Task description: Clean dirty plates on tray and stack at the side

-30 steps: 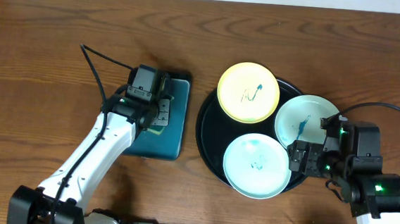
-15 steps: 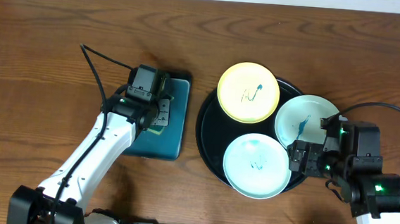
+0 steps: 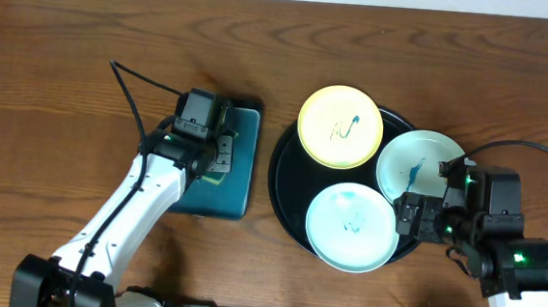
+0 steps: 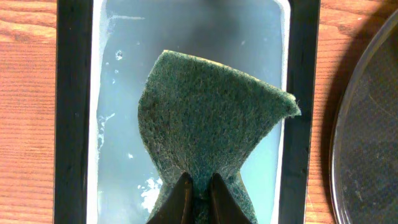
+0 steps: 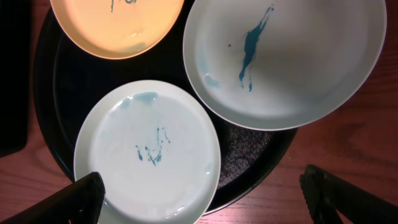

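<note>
The black tray [image 3: 286,183] holds three plates: a pale yellow one [image 3: 340,127] at the back, a mint one [image 3: 418,166] on the right and a mint one [image 3: 351,227] at the front. All carry teal scribbles. My left gripper [image 4: 198,186] is shut on a green sponge [image 4: 211,118], which stands pinched and bent over the wet teal tray [image 4: 118,124]. In the right wrist view my right gripper [image 5: 205,190] is open. One finger [image 5: 84,199] is over the front plate's [image 5: 149,155] left edge. The other finger [image 5: 339,193] is over the table beyond the black tray [image 5: 68,81].
The rectangular teal tray [image 3: 230,165] lies just left of the black tray, with a narrow strip of wood between them. A black cable [image 3: 138,91] runs along the left arm. Brown wood-grain tabletop [image 3: 64,110] stretches to the left and along the back.
</note>
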Motion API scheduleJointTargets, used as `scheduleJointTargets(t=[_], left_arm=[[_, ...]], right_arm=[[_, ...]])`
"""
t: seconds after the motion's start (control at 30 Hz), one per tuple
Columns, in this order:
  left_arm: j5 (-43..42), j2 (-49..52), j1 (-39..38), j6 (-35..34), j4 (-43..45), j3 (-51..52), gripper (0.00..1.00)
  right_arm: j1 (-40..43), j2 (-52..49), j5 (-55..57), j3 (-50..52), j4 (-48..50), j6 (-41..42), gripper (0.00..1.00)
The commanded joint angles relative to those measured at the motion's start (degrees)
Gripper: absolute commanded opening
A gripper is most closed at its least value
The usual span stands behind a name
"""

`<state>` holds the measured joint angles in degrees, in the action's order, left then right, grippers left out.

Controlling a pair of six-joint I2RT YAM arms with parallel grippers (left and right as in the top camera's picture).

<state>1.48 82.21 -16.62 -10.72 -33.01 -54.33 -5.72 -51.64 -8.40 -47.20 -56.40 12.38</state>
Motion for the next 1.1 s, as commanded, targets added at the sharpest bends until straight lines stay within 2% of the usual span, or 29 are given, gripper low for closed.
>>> scheduleJointTargets(t=[0.0, 0.7, 0.87, 1.07], left_arm=[[0.5, -0.1, 0.2, -0.8, 0.0, -0.3, 0.08], [0.5, -0.1, 0.2, -0.8, 0.3, -0.3, 0.08], [0.6, -0.5, 0.3, 2.8, 6.5, -0.4, 0.07], [0.8, -5.6, 0.3, 3.2, 15.7, -0.8, 0.07]], right_arm=[[0.0, 0.0, -0.5, -1.4, -0.2, -0.7, 0.99], [0.0, 0.0, -0.5, -1.4, -0.2, -0.7, 0.99], [0.0, 0.0, -0.5, -1.4, -0.2, -0.7, 0.99], [0.0, 0.0, -0.5, -1.4, -0.2, -0.7, 0.99]])
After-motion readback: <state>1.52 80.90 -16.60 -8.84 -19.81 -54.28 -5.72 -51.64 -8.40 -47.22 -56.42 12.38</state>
